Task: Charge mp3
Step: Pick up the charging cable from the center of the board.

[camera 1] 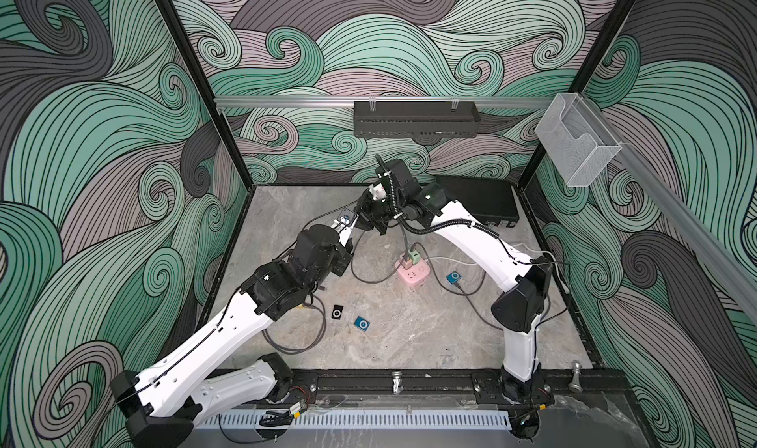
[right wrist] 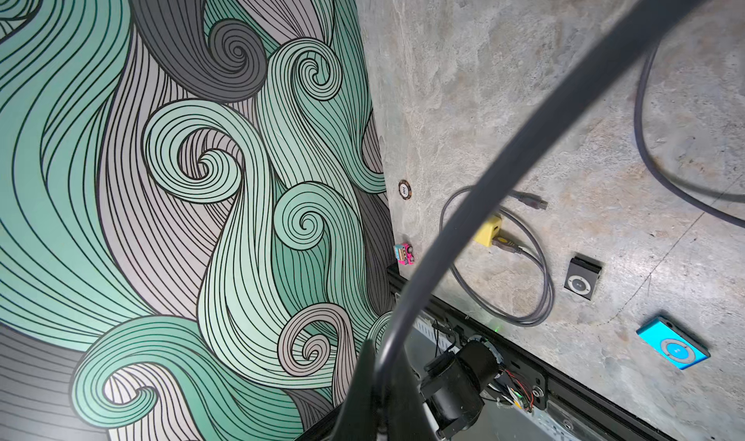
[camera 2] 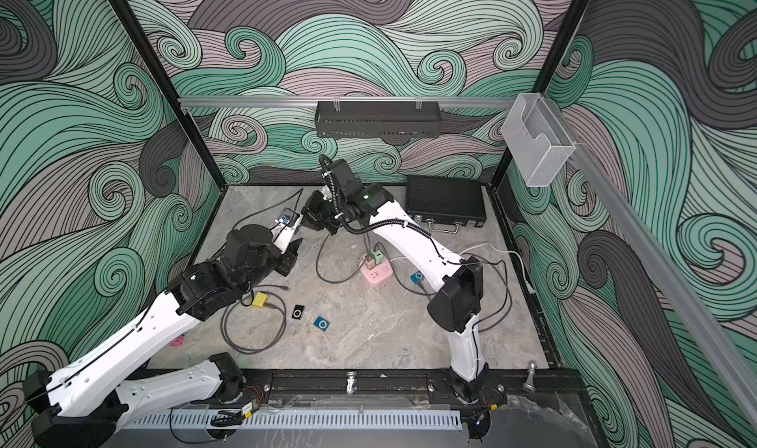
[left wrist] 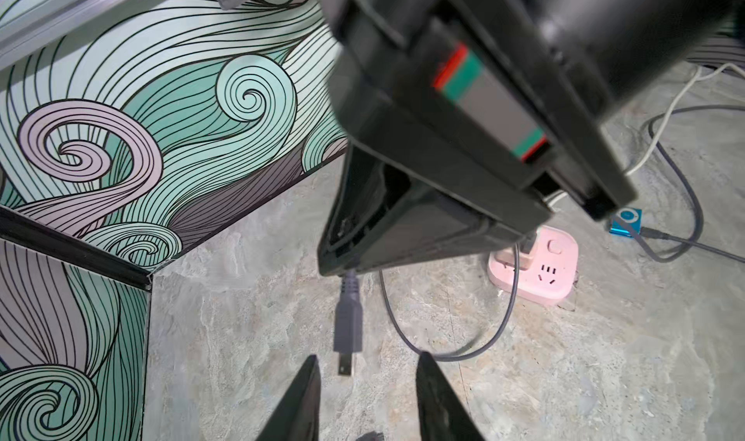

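The right gripper (left wrist: pixel 342 268) is pinched tight on a thin grey charging cable (right wrist: pixel 433 249). The cable's grey moulded plug (left wrist: pixel 348 322) sticks out past its fingertips, bare metal tip leading. That tip sits in the gap between the two black fingers (left wrist: pixel 306 402) of the left gripper (left wrist: pixel 367 358), which stands partly apart and holds nothing; whether the plug touches either finger cannot be told. In both top views the two grippers meet tip to tip above the far left part of the grey stone-patterned bench (camera 1: pixel 409 343). From the right gripper the cable drops into a loop on the bench and runs back to a pink square power cube (camera 1: pixel 411 273), which has a green adapter (camera 1: pixel 414 256) and an orange one plugged into its top. A small black square mp3 player (camera 1: pixel 338 312) and a small blue square mp3 player (camera 1: pixel 362 324) lie flat near the front middle of the bench. They are just beside each other without touching, and well apart from both grippers. A second blue mp3 player (camera 1: pixel 454 278) lies just beside the power cube on its right, with another grey lead plugged into its end. A yellow adapter (camera 2: pixel 260 300) with a coiled lead lies under the left arm, and a ribbed black case (camera 2: pixel 445 200) lies at the back right.
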### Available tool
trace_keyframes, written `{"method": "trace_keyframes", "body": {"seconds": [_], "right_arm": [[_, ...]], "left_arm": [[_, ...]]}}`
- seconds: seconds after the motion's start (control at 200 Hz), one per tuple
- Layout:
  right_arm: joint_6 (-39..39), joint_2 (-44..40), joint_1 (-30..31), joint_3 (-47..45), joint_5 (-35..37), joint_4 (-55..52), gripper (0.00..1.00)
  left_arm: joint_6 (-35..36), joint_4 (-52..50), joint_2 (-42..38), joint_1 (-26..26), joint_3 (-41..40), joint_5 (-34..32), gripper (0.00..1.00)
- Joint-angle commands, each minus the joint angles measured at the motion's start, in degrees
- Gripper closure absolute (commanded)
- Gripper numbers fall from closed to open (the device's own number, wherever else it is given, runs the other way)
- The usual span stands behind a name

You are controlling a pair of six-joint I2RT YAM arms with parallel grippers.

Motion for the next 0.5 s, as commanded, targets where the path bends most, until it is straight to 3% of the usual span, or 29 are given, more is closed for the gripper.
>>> {"method": "trace_keyframes", "body": {"seconds": [0.0, 0.32, 0.495], "right_arm": [[1.6, 1.0, -0.2, 1.8, -0.8, -0.4, 1.0], [1.3, 0.6, -0.1, 1.3, -2.5, -1.6, 1.0], [1.1, 0.2, 0.2, 0.7, -2.9, -1.8, 1.0]], "left_arm": [[2.2, -3.2, 2.2, -0.1, 0.0, 3.2, 0.61], [4.8, 3.3, 0.1, -0.6, -2.6, -4.5, 0.63], [6.9, 6.1, -1.1, -0.7, -4.3, -5.7, 0.7]]}}
